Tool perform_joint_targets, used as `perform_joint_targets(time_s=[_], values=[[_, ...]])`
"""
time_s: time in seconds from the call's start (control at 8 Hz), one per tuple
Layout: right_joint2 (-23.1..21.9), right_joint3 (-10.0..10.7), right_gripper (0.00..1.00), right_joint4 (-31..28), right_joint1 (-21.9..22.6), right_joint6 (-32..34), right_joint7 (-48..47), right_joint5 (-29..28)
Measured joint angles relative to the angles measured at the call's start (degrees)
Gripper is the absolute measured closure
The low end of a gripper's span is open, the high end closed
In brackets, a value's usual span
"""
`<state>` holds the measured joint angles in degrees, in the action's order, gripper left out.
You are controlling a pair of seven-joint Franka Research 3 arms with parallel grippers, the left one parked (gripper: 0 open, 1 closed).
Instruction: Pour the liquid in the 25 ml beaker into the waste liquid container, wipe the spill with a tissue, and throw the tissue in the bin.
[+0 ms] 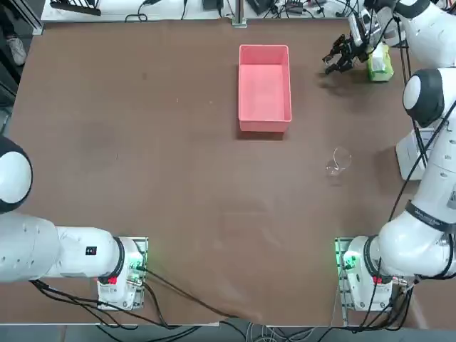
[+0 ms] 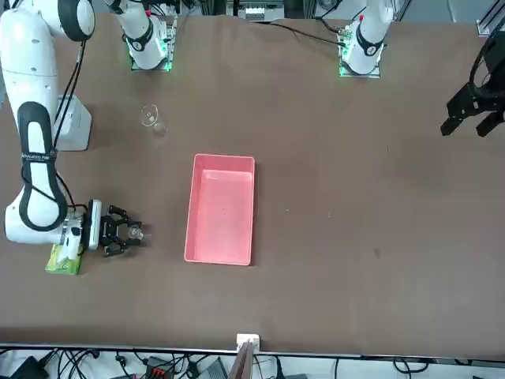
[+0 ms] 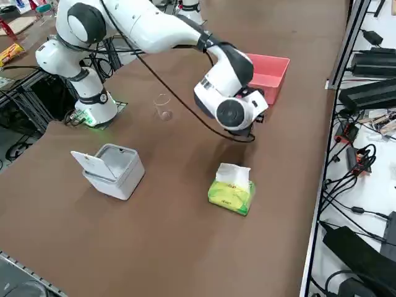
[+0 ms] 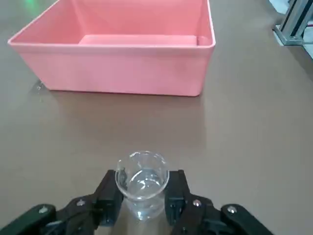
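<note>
My right gripper [image 4: 143, 196] is shut on the 25 ml beaker [image 4: 142, 178], a tiny clear glass with clear liquid in it, one finger pressed against each side. It holds the beaker upright and low over the brown table. In the top view the gripper [image 1: 340, 57] is at the far right, between the pink tray [image 1: 264, 114] and the yellow-green tissue pack [image 1: 380, 64]. From the front, the beaker [image 2: 136, 231] shows at the gripper's tips. No loose tissue is in view; a white sheet [image 3: 232, 173] pokes out of the pack.
A larger clear beaker with a spout [image 1: 338, 162] stands mid-right on the table. A white bin with its lid raised [image 3: 114, 168] sits near the right edge. The right arm's white links reach over that edge. Cables run along the far side.
</note>
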<state>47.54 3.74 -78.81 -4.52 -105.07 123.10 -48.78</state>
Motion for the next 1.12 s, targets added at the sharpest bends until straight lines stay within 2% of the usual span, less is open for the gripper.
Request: perform_joint_targets(time_s=[0.75,1.12], values=[[-6.8,0.0,0.53,0.4,7.7,-2.7,-14.4,11.5],[-9.3,0.0,0.53,0.5,13.2,-4.5,-25.7,19.1]])
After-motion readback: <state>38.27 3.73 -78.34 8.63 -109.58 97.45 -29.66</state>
